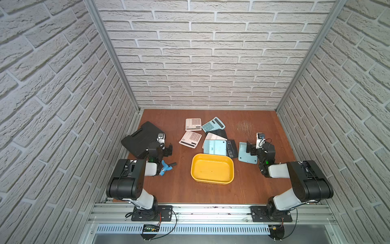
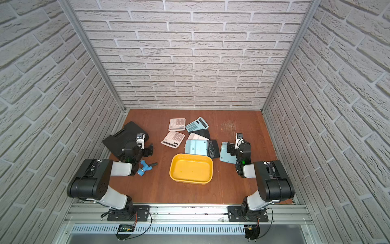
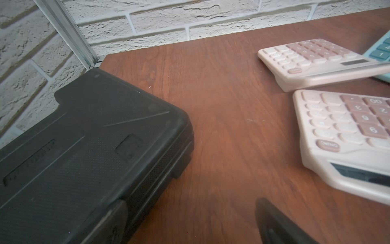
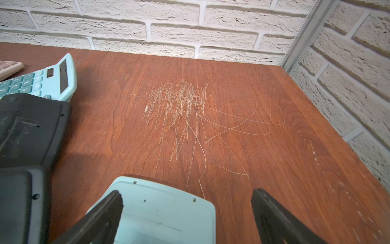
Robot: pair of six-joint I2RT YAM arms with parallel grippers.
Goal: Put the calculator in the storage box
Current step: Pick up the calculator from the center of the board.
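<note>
The right hand (image 4: 187, 196) stood wide over the face-down blue calculator (image 4: 168, 213). Its light, rigid, slick shell probably suited a side-edge grip.

The storage box (image 1: 211, 181) is yellow plastic, smooth with a slight gloss. The table (image 4: 274, 147) under it is reddish-brown wood grain, smooth and satiny, roughened by a patch of pale scratches (image 4: 181, 101) behind and right of the storage box. Left of the storage box, the black case (image 3: 84, 147) is matt plastic with fine stippling. A pink calculator (image 3: 337, 126) behind the storage box is smooth matt plastic. The fingers (image 4: 272, 215) of my right gripper (image 4: 187, 193) are matt black. The pale-blue calculator back (image 4: 168, 211) is smooth plastic with small metal screws. The walls (image 4: 190, 21) are rough, brick-textured white, and the corner post (image 4: 306, 31) is brushed metal.
</note>
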